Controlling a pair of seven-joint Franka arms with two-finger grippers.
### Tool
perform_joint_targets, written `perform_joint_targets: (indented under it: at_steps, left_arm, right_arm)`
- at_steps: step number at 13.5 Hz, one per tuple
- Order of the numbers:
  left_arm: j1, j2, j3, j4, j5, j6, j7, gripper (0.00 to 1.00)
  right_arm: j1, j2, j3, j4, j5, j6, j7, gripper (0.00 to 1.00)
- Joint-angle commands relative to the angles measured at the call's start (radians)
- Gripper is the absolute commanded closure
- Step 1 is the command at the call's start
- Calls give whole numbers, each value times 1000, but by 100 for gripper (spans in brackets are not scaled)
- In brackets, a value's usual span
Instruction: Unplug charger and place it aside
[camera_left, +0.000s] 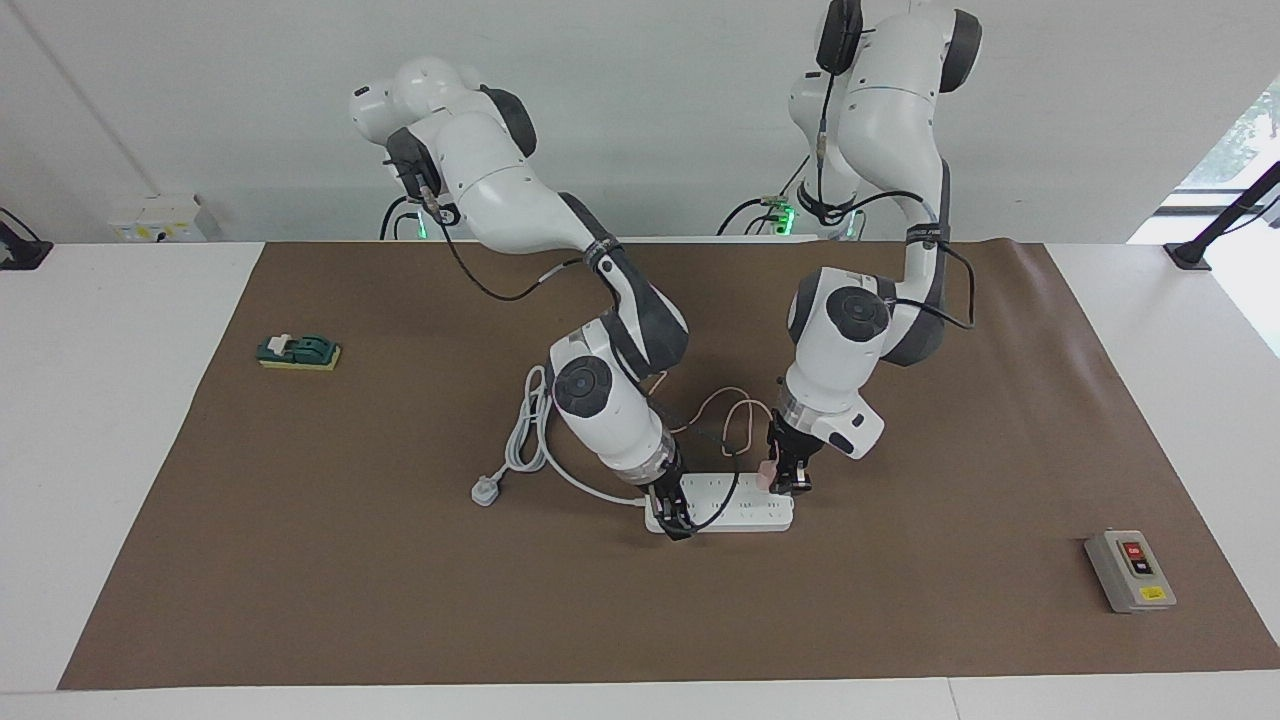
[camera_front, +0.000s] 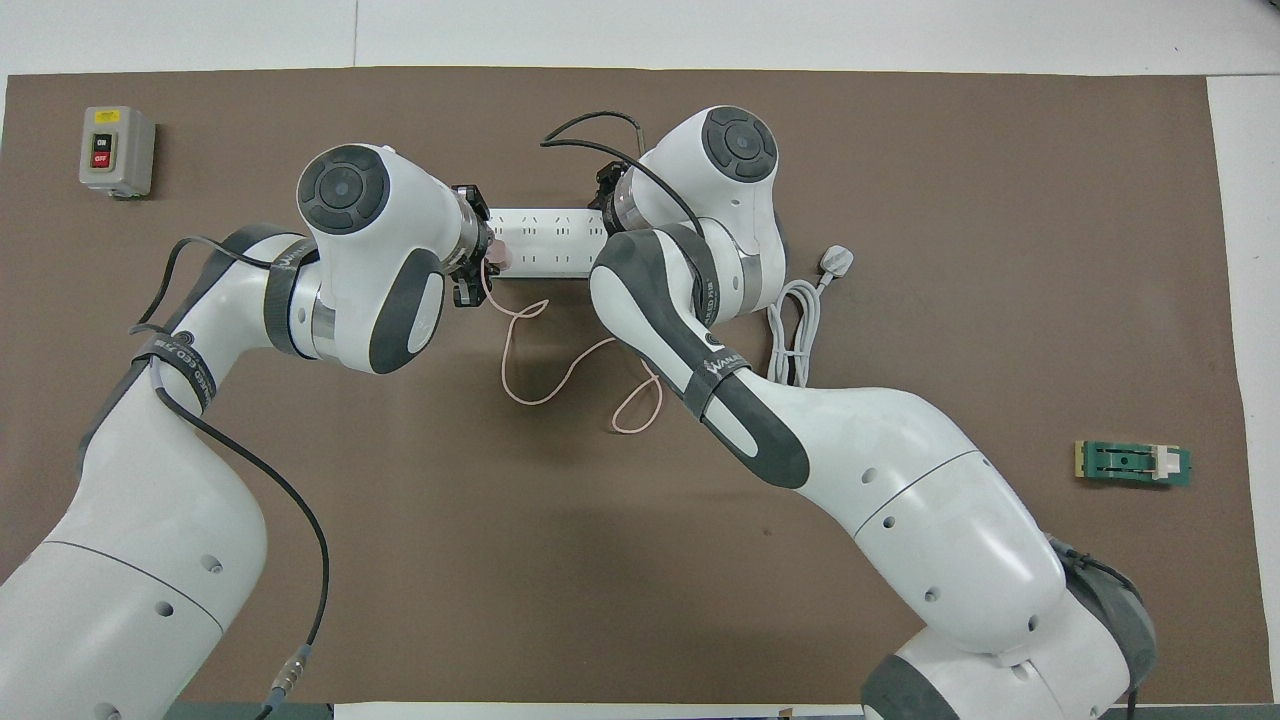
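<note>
The power strip (camera_left: 735, 512) lies mid-mat with the charger (camera_left: 767, 473) stuck in its end toward the left arm (cable (camera_front: 560, 375) looped nearer the robots), the switch box (camera_left: 1130, 571) and the small green block (camera_left: 299, 352) lying at opposite table ends.
</note>
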Motion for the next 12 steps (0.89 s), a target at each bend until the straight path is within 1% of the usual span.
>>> perform_joint_targets:
  at_steps: [1,4,6,8,10,12]
  left_arm:
    - [-11,12,16,4,38,48,-8,100]
    - [-8,12,16,17,46,20,-6,100]
    - [0,12,16,62,46,-43,-3,100]
    - [3,-3,16,74,47,-98,11,100]
    - [15,-57,16,73,46,-170,37,100]
    - [58,-118,14,61,46,-233,70,100]
  right_arm:
    - [2,-12,2,-37,24,43,-27,39]
    - [0,-12,2,-39,21,43,-27,39]
    - [2,-12,2,-39,23,43,-27,38]
    - [0,-12,2,-39,23,43,-27,38]
    - [2,-12,2,-39,23,43,-27,38]
    - [2,-14,2,-39,23,45,-27,38]
